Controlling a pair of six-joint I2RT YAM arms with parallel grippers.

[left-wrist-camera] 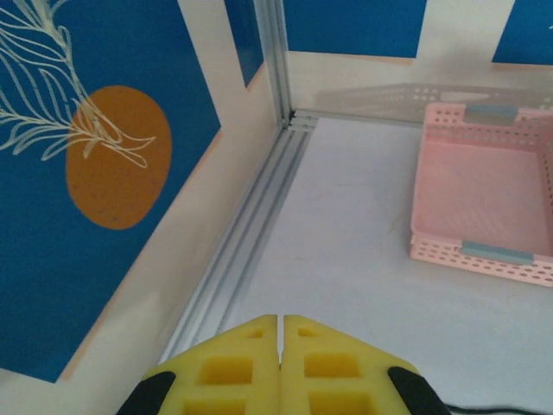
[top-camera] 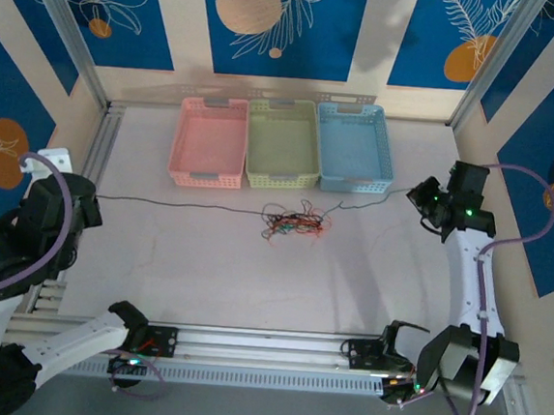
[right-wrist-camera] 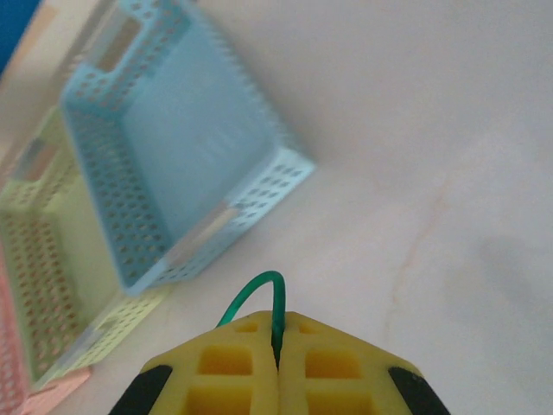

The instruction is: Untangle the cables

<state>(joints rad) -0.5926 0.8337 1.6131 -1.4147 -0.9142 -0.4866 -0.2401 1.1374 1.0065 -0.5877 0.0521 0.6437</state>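
- A pale table [top-camera: 203,279] is sitting inside blue leaf-patterned walls [top-camera: 274,23]. A pink basket [top-camera: 207,175], a green basket [top-camera: 279,179] and a blue basket [top-camera: 355,185] are lining up at its 12 o'clock side, probably waiting to receive sorted wires.
- The tangle of cables [top-camera: 293,224], red-orange, black and greenish, is lying near the table's middle, just at 6 o'clock from the green basket.
- The left gripper [left-wrist-camera: 281,346] is sitting at 9 o'clock from the tangle with its yellow pads pressed flat together. A black wire [top-camera: 180,205] is running straight from the knot right to it, so it is most likely pinching that wire's end.
- The right gripper [right-wrist-camera: 278,354] is hanging at 2 o'clock from the tangle, near the blue basket's corner. Its pads are closing tight on a green wire [right-wrist-camera: 251,294] that is looping out between them.
- Holding ends on opposite sides is drawing these strands outward, which is likely meant to work them loose from the knot.
- The knot itself is not yet coming apart.
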